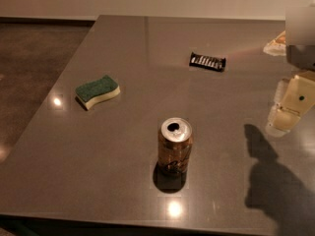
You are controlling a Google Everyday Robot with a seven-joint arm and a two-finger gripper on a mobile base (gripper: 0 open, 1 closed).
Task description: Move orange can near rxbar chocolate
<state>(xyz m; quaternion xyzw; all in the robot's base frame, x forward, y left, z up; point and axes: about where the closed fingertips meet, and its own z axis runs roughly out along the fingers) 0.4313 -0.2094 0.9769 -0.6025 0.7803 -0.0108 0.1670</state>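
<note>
The orange can (pixel 174 150) stands upright near the front middle of the grey table (pixel 123 53), its silver top with a pull-tab hole facing up. The rxbar chocolate (pixel 207 61), a flat black bar with white lettering, lies at the back right of the table. My gripper (pixel 289 106) hangs above the table's right edge, well to the right of the can and in front of the bar. It holds nothing and touches neither.
A green and yellow sponge (pixel 97 91) lies on the left part of the table. The pale shape at the far right edge is a finger of my gripper. The arm's shadow (pixel 275 181) falls on the front right. Dark floor lies to the left.
</note>
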